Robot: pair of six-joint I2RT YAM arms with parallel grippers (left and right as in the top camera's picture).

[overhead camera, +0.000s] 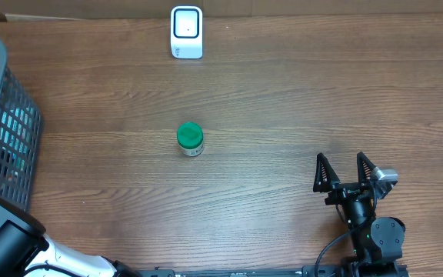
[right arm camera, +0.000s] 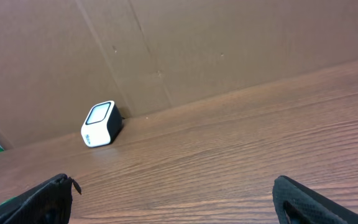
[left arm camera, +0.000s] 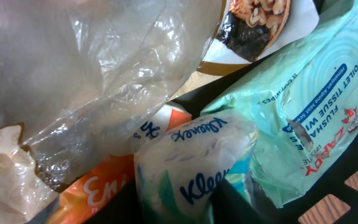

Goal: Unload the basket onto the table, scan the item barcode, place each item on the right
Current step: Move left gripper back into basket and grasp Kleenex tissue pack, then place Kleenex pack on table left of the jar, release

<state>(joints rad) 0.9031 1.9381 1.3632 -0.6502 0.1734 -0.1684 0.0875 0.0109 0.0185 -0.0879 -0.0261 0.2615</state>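
The white barcode scanner (overhead camera: 186, 32) stands at the table's far edge and also shows in the right wrist view as the scanner (right arm camera: 99, 123). Inside the basket, my left gripper (left arm camera: 176, 202) has its dark fingers pressed on both sides of a white Kleenex tissue pack (left arm camera: 191, 155). The overhead view shows only part of this gripper. At the near right, my right gripper (overhead camera: 346, 171) rests open over bare wood with nothing between its fingers (right arm camera: 303, 199).
A grey mesh basket (overhead camera: 6, 123) stands at the left edge. It holds a mint wet-wipes pack (left arm camera: 303, 106), an orange pack (left arm camera: 98, 186), a clear plastic bag (left arm camera: 92, 74) and a snack pack (left arm camera: 260, 18). A green-lidded jar (overhead camera: 190, 139) stands mid-table.
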